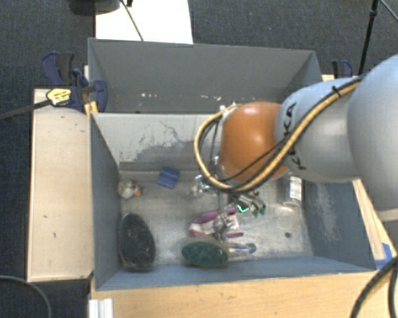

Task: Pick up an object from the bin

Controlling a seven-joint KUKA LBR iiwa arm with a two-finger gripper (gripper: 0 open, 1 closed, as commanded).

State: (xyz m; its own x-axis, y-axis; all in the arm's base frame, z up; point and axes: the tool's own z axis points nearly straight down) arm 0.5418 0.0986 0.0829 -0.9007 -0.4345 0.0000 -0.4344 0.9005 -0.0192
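Camera view: fingers (223, 218) are hanging over purple thing (205, 228), long axis running left-right; spread or pressed, cannot tell.

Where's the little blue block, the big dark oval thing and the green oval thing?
Blue block (168, 177), camera view, its top face.
Dark oval thing (136, 242), camera view, its middle.
Green oval thing (203, 254), camera view, its middle.

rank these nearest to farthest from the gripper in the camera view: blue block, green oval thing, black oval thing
1. green oval thing, just below the gripper, by the view's bottom wall
2. blue block, up and left
3. black oval thing, bottom-left corner
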